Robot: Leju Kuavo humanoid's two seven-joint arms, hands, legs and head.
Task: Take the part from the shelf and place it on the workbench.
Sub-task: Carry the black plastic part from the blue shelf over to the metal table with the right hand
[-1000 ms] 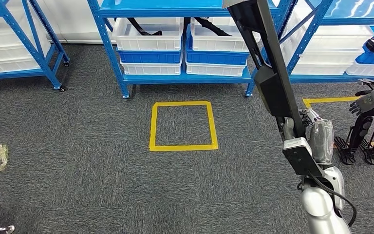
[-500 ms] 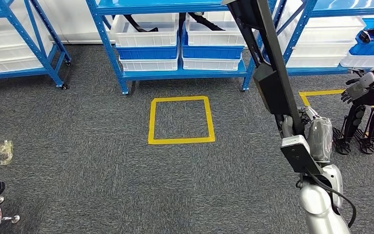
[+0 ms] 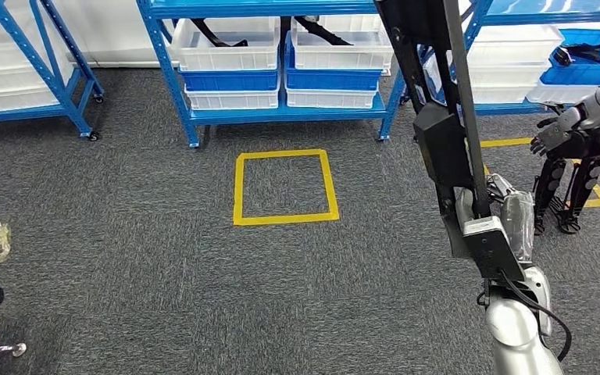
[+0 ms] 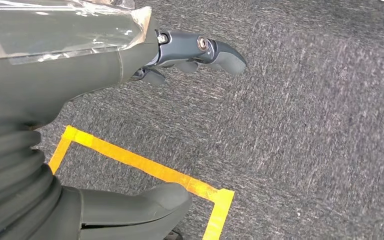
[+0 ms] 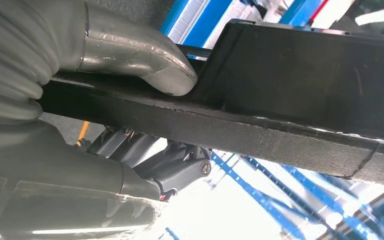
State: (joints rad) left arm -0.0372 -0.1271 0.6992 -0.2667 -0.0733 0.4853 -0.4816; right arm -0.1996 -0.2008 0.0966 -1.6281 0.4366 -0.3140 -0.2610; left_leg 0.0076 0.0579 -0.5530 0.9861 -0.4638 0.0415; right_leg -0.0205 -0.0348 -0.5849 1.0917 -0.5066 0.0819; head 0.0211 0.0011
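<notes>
Head view: right hand [image 3: 491, 207] at the lower right, on a silver arm, wrapped in clear plastic film. It grips a long black part [image 3: 436, 117], a flat bar with a boxy bracket partway along. The part rises from the hand and tilts toward the blue shelf [image 3: 281, 116] beyond it, its far end cut off by the frame edge.

Right wrist view, close: thick grey thumb [image 5: 145, 52] pressed on one face of the black bar, darker fingers [image 5: 170, 162] curled against the opposite face. Hand clamped on the part; blue shelf frame blurred behind.

Left wrist view: left hand [image 4: 105, 65] over grey carpet [image 4: 305, 125]; thumb and dark fingers well apart, nothing between them. Yellow tape [image 4: 150, 170] on the carpet passes between thumb and fingers in this picture.

Ahead and to the left of the right hand: a square of yellow tape on the carpet, with the shelf's white and blue bins [image 3: 234, 66] beyond it. To the right of the right hand: another robot's dark hand [image 3: 562, 137] on a silver arm, above dark stands on the floor.
</notes>
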